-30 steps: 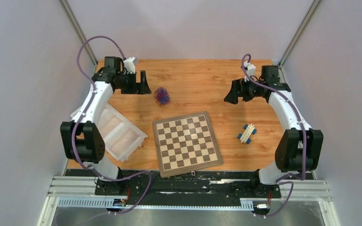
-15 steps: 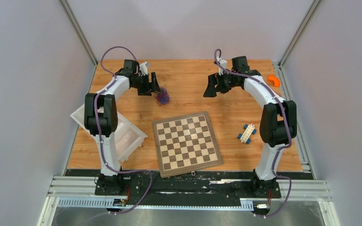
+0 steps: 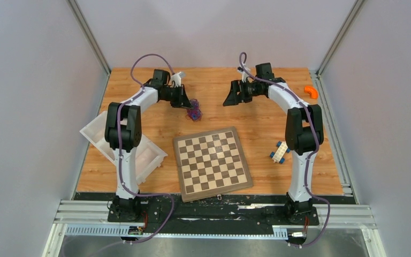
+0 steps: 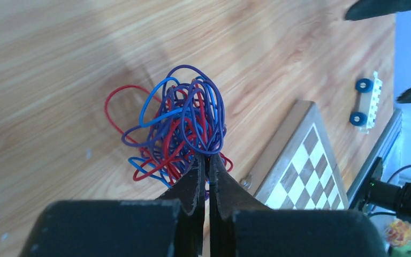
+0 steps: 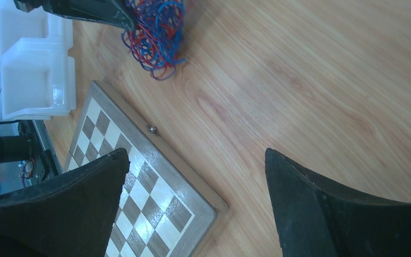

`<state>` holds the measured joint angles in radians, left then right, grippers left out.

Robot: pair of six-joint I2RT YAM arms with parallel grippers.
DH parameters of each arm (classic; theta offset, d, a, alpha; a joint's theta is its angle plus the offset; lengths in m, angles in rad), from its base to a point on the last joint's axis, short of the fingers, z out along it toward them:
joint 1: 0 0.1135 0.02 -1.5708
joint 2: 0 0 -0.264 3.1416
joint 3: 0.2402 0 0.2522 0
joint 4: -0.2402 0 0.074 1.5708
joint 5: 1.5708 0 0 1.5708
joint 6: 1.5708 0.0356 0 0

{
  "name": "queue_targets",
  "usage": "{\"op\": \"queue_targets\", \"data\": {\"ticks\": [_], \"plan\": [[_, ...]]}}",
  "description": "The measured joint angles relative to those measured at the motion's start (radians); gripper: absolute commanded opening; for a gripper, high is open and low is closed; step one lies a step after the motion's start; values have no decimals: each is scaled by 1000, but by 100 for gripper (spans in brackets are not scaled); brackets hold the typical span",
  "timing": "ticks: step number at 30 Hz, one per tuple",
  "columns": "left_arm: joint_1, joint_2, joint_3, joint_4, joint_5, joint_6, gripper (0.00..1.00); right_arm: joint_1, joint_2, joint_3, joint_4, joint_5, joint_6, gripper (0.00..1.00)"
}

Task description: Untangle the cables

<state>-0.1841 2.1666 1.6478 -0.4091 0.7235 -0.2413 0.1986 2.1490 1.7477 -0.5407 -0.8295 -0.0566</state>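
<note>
Left wrist view shows our left gripper (image 4: 207, 159) pinching purple strands of the cables (image 4: 174, 126), tangled just beyond the chessboard (image 4: 310, 166). Our right gripper (image 5: 195, 155), spread wide, faces them from the right, well apart.

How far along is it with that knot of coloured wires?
Nothing looks untangled yet: the cables form one red, blue and purple ball. In hand: the left gripper is pinched shut on a few strands. The right gripper is open, apart from the ball. All the separating is left.
</note>
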Motion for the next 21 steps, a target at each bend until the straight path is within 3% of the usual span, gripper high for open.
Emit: {"op": "queue_targets", "data": {"ticks": [4, 11, 15, 18, 21], "plan": [[-21, -58, -82, 111, 86, 0, 0, 24, -8, -11, 28, -35, 0, 92], [-48, -212, -161, 351, 278, -97, 0, 47, -90, -48, 76, -130, 11, 99], [-61, -247, -148, 451, 353, -145, 0, 64, -143, -58, 174, -178, 30, 86], [-71, -248, -130, 490, 388, -176, 0, 77, -148, -58, 271, -204, 83, 63], [-76, -248, -119, 511, 406, -208, 0, 88, -145, -58, 336, -211, 140, 54]]}}
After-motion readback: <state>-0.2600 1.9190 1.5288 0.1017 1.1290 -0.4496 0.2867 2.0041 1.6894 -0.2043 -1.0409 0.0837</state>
